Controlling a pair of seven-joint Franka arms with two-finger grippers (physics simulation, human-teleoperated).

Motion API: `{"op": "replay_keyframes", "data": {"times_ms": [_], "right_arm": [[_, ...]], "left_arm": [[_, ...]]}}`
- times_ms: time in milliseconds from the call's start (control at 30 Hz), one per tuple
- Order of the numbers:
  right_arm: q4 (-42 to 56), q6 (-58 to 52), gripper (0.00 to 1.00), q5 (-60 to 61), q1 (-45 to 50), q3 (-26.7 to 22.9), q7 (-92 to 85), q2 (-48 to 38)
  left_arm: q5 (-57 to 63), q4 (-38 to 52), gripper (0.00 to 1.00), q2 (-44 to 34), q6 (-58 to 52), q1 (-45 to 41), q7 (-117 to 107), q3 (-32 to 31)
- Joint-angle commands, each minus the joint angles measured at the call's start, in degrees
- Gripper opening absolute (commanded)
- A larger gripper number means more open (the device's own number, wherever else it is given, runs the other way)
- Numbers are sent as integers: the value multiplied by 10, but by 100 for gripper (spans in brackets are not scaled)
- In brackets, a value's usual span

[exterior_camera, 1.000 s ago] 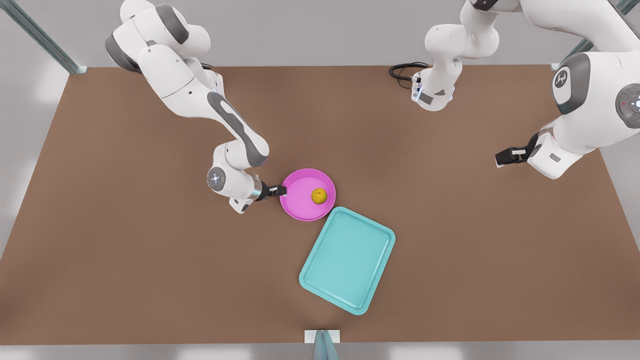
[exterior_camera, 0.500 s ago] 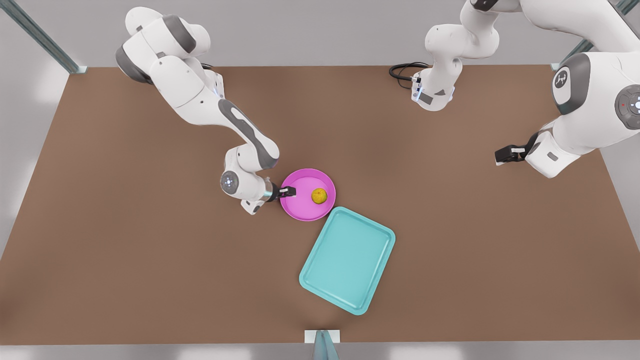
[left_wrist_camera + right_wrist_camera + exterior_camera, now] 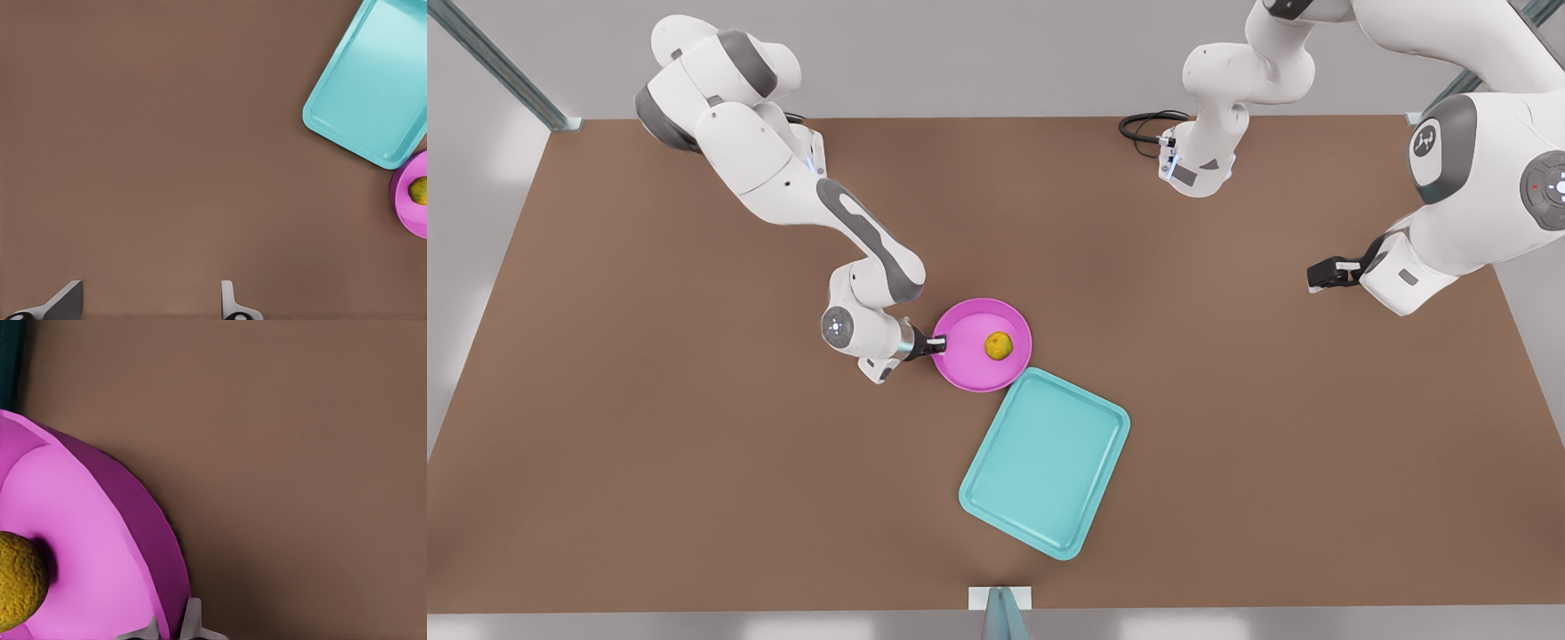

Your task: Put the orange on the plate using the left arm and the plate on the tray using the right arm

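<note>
We are clenching the right hand (image 3: pixel 937 343) on the plate (image 3: pixel 969 364) rim, orange (image 3: pixel 999 346) resting inside, beside the tray (image 3: pixel 1045 462). We are judging that a level, slow lift over the tray rim is needed so the orange is not rolling. The left hand (image 3: pixel 1312 276) is waiting released, well apart, above the brown table (image 3: pixel 649 444).

No words, brand names or numbers can be read anywhere; the one sign is a small white emblem on the grey joint cover (image 3: pixel 1426 140) of the arm at the front view's right.
</note>
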Motion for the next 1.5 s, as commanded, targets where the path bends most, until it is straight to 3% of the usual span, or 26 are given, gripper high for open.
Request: {"op": "replay_keyframes", "data": {"times_ms": [0,233,300,400,800,900,1133,1167,1200,1367,1433,1467], "right_arm": [[0,-4,21,-1,-1,0,6,-3],[2,-4,21,-1,-11,9,5,-51],[47,-4,21,37,-16,8,5,-48],[153,-2,21,94,-14,8,5,7],[511,8,21,102,40,5,30,257],[546,25,21,102,64,0,43,287],[512,28,21,100,69,0,59,267],[512,28,29,100,69,0,58,268],[512,30,100,99,69,0,55,268],[488,31,100,100,68,0,54,244],[435,31,100,99,61,-1,53,204],[361,28,100,97,38,-2,52,149]], "left_arm": [[0,0,100,-1,0,0,11,0],[0,6,100,1,-1,0,10,0],[0,6,100,1,0,0,10,0],[0,6,100,1,0,0,10,0],[-1,7,100,0,-1,0,10,0],[-1,7,100,0,-1,0,10,0],[-1,7,100,0,-1,0,10,0],[-1,7,100,0,-1,0,10,0],[-1,7,100,0,-1,0,10,0],[-1,7,100,-1,-9,0,10,-1],[-1,8,100,-2,-13,0,9,-3],[-1,9,100,-4,-21,0,16,0]]}}
